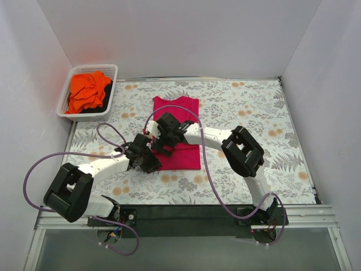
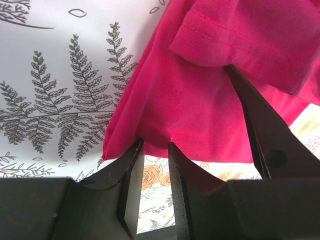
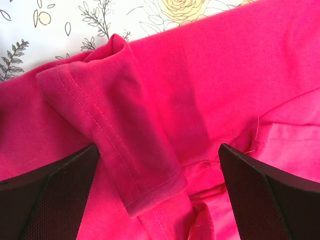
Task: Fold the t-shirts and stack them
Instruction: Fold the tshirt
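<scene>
At the near left corner of the pink shirt (image 1: 183, 121), the left hand (image 1: 148, 162) is set low against the hem; whether it is clenched cannot be told. Just beyond, the right hand (image 1: 162, 142) is held released over the shirt's left edge, a folded sleeve (image 3: 115, 125) lying between its spread fingers. The shirt is laid as a narrow strip mid-bench (image 1: 254, 113), partly hidden by both hands. In the far left corner, the orange shirt (image 1: 87, 91) is heaped in a white basket (image 1: 93, 67).
</scene>
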Tool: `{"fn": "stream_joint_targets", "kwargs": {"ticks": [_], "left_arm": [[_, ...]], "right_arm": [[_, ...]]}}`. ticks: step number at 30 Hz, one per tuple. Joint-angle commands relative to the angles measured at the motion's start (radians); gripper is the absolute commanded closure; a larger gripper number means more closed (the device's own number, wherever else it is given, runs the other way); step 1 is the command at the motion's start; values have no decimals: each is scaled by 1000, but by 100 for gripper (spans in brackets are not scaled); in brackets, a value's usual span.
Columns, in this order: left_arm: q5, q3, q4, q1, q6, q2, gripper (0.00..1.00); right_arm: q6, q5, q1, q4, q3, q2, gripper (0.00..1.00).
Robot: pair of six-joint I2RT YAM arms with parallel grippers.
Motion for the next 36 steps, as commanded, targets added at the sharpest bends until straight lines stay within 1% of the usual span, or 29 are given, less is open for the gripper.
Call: {"fn": "stream_joint_targets", "kwargs": {"ticks": [1, 4, 11, 14, 20, 22, 25, 28, 31, 32, 34, 35, 36], "left_arm": [[-1, -21, -5, -2, -17, 11, 74], [5, -23, -5, -4, -20, 14, 74], [5, -35, -4, -4, -31, 3, 75], [7, -40, -5, -4, -32, -5, 75], [4, -43, -8, -4, -35, -17, 76], [2, -43, -10, -2, -35, -17, 76], [-2, -43, -11, -4, -38, -24, 76], [-8, -37, -17, -2, -32, -34, 76], [-19, -6, -33, -4, -2, -44, 72], [-30, 9, -53, -2, 11, -47, 68], [-31, 49, -71, -4, 52, -67, 63], [-71, 62, -91, -4, 69, -77, 62], [-77, 86, -99, -2, 81, -86, 58]], "right_arm": [[-22, 25, 6, 30, 21, 13, 8], [-30, 62, 6, 34, 24, 16, 9], [-64, 195, 2, 83, 44, 31, 9], [-97, 272, -7, 106, 78, 42, 9], [-144, 352, -60, 119, 219, 88, 8], [-145, 387, -88, 119, 271, 103, 8], [-124, 404, -125, 116, 302, 102, 8], [-108, 386, -137, 113, 267, 47, 9], [-35, 340, -152, 97, 170, -33, 10], [41, 309, -160, 64, 129, -76, 12], [130, 254, -189, 35, 81, -128, 14], [178, 161, -201, 21, 49, -186, 17], [277, 100, -230, 16, -6, -217, 19]]}}
